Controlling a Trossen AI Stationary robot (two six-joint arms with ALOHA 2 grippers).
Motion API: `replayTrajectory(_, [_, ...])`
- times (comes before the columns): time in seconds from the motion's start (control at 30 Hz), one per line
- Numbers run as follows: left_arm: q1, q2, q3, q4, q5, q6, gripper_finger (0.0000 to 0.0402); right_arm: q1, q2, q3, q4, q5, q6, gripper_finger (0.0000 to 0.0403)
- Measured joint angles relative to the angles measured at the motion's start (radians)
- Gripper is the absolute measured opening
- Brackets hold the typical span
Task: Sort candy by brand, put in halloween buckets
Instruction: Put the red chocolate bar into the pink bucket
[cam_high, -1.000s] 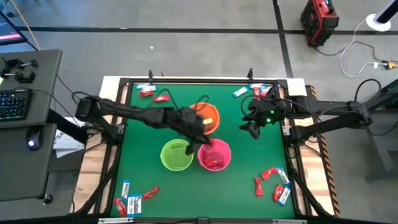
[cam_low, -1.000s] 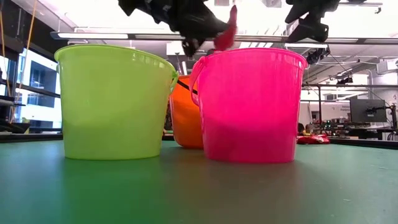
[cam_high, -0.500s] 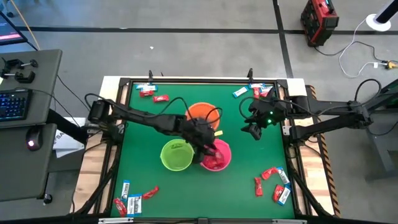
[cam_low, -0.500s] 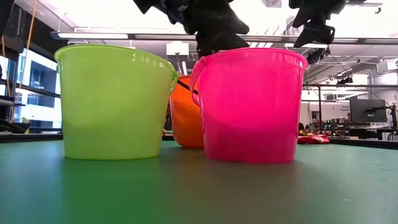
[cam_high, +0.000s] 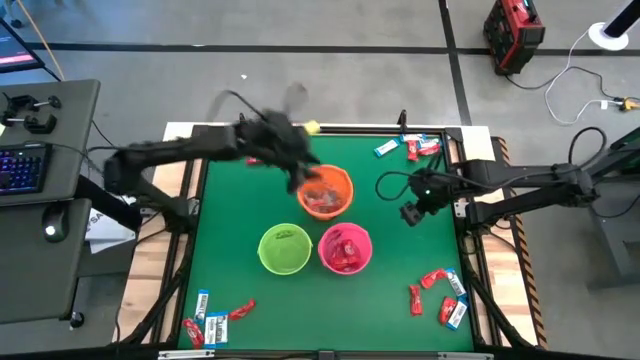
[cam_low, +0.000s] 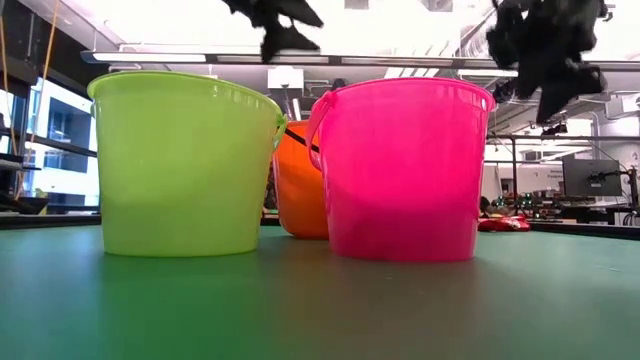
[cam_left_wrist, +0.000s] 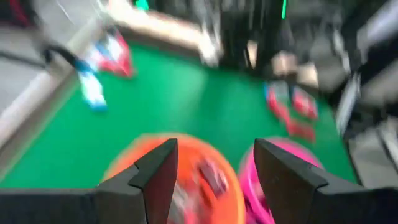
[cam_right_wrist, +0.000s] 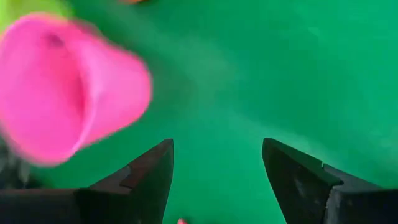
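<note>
The left gripper (cam_high: 297, 172), fingers parted and empty, is shown at the round orange plastic pail (cam_high: 326, 191) (red-wrapped candies (cam_high: 322, 197) inside), the lime green pail (cam_high: 284, 249) and hot pink pail (cam_high: 345, 249) nearer, and the right gripper (cam_high: 410, 213), likewise spread, beyond.

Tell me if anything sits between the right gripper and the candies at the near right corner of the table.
Nothing visible does. The right gripper, open and empty, hangs over bare green mat to the right of the pink bucket. The candies at the near right corner lie in the open, with only mat between.
</note>
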Motion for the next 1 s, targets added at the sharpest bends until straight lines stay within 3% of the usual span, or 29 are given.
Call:
replayTrajectory(0.13, [0.075,-0.134,0.000,0.084,-0.050,-0.039,0.0200,-0.062,0.000,-0.095,0.029,0.122,0.131,0.0238])
replayTrajectory(0.23, [0.103,-0.224,0.000,0.131,-0.112,-0.061,0.0200,-0.217,0.001,-0.169,0.120,0.216,0.163,0.0238])
replayTrajectory(0.4, [0.106,-0.312,0.000,0.152,-0.212,-0.094,0.0200,-0.546,0.092,-0.216,0.358,0.201,-0.047,0.0238])
replayTrajectory(0.6, [0.080,-0.354,0.000,0.162,-0.220,-0.173,0.0200,-0.817,0.383,-0.108,0.411,0.185,-0.314,0.0238])
replayTrajectory(0.8, [0.053,-0.359,-0.002,0.158,-0.240,-0.177,0.0200,-0.903,0.623,0.006,0.409,0.165,-0.462,0.0238])
replayTrajectory(1.0, [0.047,-0.359,-0.002,0.157,-0.263,-0.177,0.0200,-0.902,0.722,0.052,0.408,0.170,-0.495,0.0209])
